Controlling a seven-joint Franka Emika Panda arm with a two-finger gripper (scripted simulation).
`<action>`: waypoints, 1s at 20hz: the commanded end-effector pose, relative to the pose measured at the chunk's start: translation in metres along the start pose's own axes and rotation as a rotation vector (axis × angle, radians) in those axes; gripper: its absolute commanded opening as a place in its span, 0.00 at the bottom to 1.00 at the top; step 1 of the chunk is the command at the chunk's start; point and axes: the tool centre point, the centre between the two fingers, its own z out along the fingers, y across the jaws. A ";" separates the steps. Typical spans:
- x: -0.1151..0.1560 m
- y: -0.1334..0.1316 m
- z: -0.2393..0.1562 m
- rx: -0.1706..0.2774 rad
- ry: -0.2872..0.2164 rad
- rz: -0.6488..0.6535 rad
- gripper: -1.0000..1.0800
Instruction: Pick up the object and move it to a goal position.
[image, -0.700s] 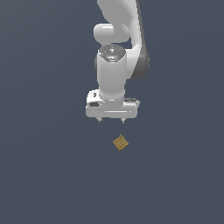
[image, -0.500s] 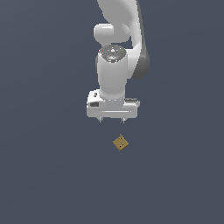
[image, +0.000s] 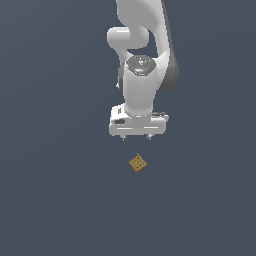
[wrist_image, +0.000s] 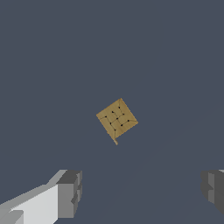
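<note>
item: gripper (image: 136, 137), jaws held wide apart and empty, shifted visibly to the right in the exterior view over the last moment, poised above and just short of the block (image: 138, 163), which lies flat and untouched on the dark floor; approach judged barely under way, grasp not yet begun.

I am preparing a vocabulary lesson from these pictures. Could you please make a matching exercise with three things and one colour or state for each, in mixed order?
Things:
1. small flat tan-brown square block with dark dots
2. white robot pincer
3. plain flat ground surface

Descriptions:
A. dark grey-blue
B. open, holding nothing
C. lying free, turned like a diamond

Pairs: 1-C, 2-B, 3-A
</note>
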 end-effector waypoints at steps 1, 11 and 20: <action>0.000 0.001 -0.001 0.000 0.001 0.004 0.96; 0.005 0.000 0.013 -0.005 -0.004 -0.068 0.96; 0.015 -0.002 0.050 -0.013 -0.017 -0.262 0.96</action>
